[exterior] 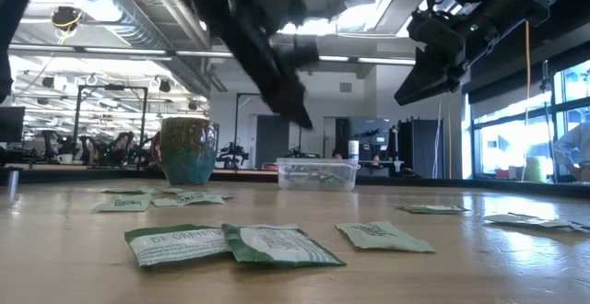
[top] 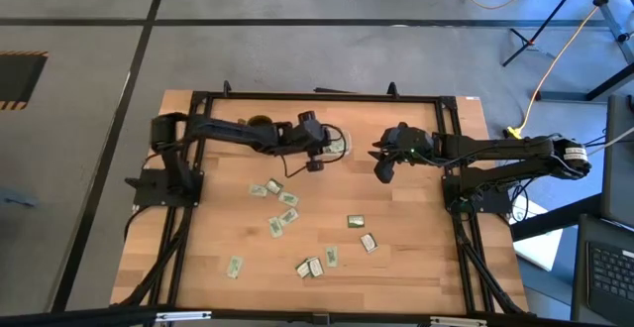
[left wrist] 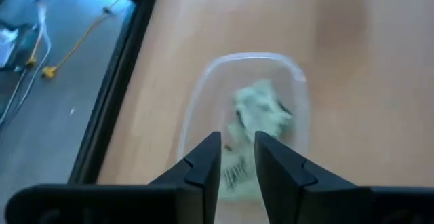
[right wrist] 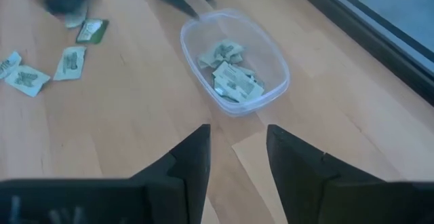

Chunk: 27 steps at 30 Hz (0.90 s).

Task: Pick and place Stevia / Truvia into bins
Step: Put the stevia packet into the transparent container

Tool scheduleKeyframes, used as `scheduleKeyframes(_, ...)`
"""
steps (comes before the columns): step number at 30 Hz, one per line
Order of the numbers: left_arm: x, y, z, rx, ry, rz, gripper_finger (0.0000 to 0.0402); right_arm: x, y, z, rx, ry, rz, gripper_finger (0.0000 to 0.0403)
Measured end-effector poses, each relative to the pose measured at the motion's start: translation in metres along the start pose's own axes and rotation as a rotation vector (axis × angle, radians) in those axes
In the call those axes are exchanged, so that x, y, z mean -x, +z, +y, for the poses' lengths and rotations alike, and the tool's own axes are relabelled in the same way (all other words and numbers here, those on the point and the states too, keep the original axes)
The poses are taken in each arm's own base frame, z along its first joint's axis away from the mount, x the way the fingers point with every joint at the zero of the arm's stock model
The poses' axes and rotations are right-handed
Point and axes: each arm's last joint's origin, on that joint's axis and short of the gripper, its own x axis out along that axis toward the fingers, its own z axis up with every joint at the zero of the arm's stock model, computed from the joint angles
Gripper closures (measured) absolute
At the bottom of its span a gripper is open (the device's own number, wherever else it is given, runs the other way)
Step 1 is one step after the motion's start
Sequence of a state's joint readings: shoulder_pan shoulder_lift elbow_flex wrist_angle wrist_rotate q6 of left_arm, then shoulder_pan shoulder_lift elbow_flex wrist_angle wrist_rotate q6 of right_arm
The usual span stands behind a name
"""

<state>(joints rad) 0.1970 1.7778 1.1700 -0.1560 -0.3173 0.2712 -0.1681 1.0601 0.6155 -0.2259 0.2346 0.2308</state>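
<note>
Bin holds sachets; mug apparently just left; more sachets in front.

About twelve loose sachets, one clear bin, one mug, two arms.
</note>
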Motion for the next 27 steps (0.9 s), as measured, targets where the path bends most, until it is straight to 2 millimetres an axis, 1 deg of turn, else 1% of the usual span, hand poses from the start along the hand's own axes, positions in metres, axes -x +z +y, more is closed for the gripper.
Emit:
scheduleKeyframes(3,0.037,0.008,-0.009,-0.093,-0.087,0.017,0.0319,0.0,-0.001,0.0,0.003,-0.003,0.013,0.0256)
scheduleKeyframes(5,0.065,0.007,-0.02,-0.15,-0.181,0.043,0.0324,0.0,-0.002,-0.001,0.005,-0.005,0.022,0.0256)
scheduleKeyframes(7,0.092,0.006,-0.033,-0.172,-0.277,0.054,0.0329,0.0,-0.003,-0.001,0.006,-0.007,0.027,0.0256)
scheduleKeyframes(9,0.116,0.002,-0.048,-0.143,-0.363,0.089,0.0333,0.0,-0.003,-0.001,0.007,-0.007,0.031,0.0256)
scheduleKeyframes(13,0.154,-0.006,-0.084,-0.031,-0.461,0.173,0.0337,0.0,-0.003,-0.001,0.007,-0.008,0.031,0.0256)
scheduleKeyframes(17,0.179,-0.017,-0.125,0.022,-0.483,0.244,0.0327,0.0,-0.003,-0.001,0.007,-0.007,0.03,0.0256)
scheduleKeyframes(23,0.204,-0.039,-0.183,0.123,-0.465,0.313,0.0301,0.0,-0.003,-0.001,0.005,-0.008,0.031,0.0256)
scheduleKeyframes(27,0.216,-0.06,-0.216,0.239,-0.433,0.411,0.03,0.0,-0.003,-0.001,-0.007,-0.007,0.031,0.0256)
